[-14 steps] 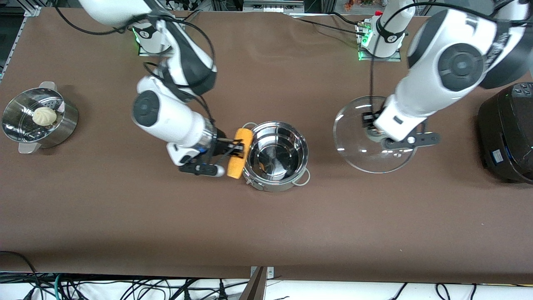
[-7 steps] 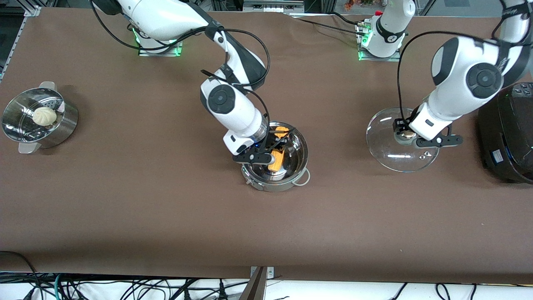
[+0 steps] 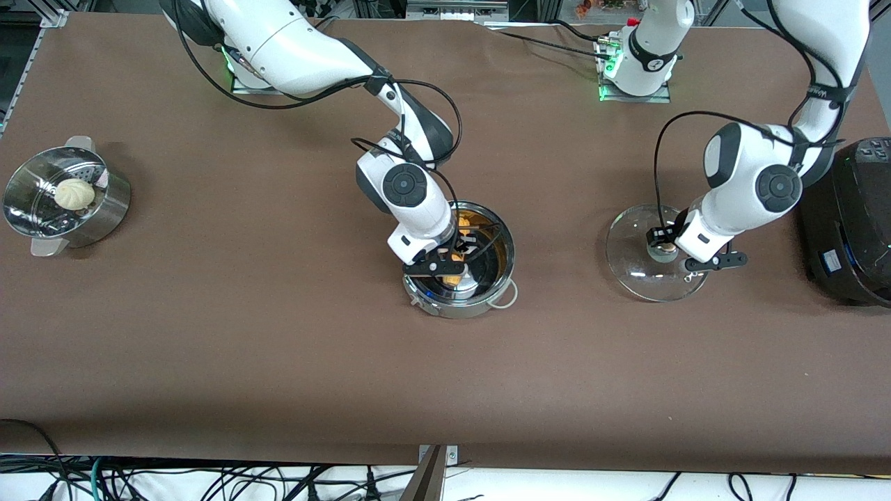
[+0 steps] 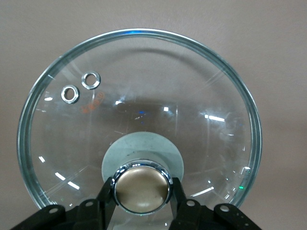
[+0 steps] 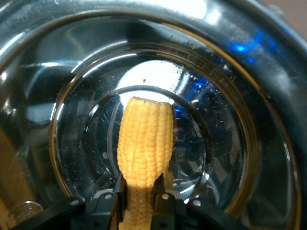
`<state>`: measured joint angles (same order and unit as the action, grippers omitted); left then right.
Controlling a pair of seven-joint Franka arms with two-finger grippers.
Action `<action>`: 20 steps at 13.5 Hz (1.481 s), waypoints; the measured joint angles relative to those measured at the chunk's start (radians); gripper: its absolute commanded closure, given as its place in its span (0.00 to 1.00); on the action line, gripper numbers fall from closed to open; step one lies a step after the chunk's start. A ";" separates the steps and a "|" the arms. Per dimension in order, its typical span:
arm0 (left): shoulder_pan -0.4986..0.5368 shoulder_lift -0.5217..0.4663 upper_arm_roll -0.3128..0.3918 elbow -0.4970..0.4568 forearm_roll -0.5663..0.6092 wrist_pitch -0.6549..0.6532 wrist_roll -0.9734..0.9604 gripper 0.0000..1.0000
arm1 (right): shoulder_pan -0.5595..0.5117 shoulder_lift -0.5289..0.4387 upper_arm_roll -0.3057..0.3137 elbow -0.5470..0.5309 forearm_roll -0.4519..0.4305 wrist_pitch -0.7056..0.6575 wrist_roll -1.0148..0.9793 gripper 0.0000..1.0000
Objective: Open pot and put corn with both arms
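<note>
The shiny steel pot (image 3: 502, 255) stands open mid-table. My right gripper (image 3: 456, 261) is down inside it, shut on the yellow corn (image 5: 145, 143), which hangs close over the pot's bottom (image 5: 211, 143). Whether the corn touches the bottom I cannot tell. The glass lid (image 3: 630, 268) hangs over the table toward the left arm's end. My left gripper (image 3: 667, 248) is shut on the lid's tan knob (image 4: 142, 186); a finger (image 4: 106, 197) presses each side of the knob. The lid's glass (image 4: 144, 96) shows two small vent rings.
A steel steamer vessel (image 3: 104, 216) with a white bun (image 3: 74, 193) stands at the right arm's end of the table. A big black cooker (image 3: 846, 229) stands at the left arm's end, close beside the lid and the left arm.
My right gripper carried the corn from beside the pot over the rim and down inside. My left gripper moved the lid toward the black cooker and lowered it toward the table.
</note>
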<state>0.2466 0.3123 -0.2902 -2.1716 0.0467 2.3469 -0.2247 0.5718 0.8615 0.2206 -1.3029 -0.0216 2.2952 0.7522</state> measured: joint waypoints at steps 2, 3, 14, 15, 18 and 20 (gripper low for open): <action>0.000 0.051 0.000 0.002 0.000 0.046 0.000 1.00 | 0.001 0.000 0.000 0.001 -0.002 0.000 0.000 0.00; 0.001 0.071 0.000 0.003 0.000 0.060 0.000 0.92 | 0.001 0.000 0.000 0.001 -0.002 -0.003 0.000 0.00; 0.030 -0.123 -0.002 0.149 0.000 -0.133 0.036 0.00 | -0.022 -0.277 -0.024 0.093 -0.006 -0.519 -0.001 0.00; 0.031 -0.161 -0.002 0.198 0.000 -0.230 0.037 0.00 | -0.027 -0.309 -0.056 0.093 -0.017 -0.559 -0.004 0.00; 0.031 -0.204 -0.006 0.399 0.000 -0.524 0.037 0.00 | -0.043 -0.386 -0.255 0.093 -0.028 -0.699 -0.235 0.00; 0.030 -0.203 -0.013 0.491 0.000 -0.575 0.039 0.00 | -0.061 -0.417 -0.419 0.092 -0.003 -0.811 -0.488 0.00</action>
<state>0.2770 0.1089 -0.3034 -1.6810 0.0467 1.7721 -0.1862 0.5108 0.4447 -0.1985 -1.2106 -0.0248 1.4843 0.2644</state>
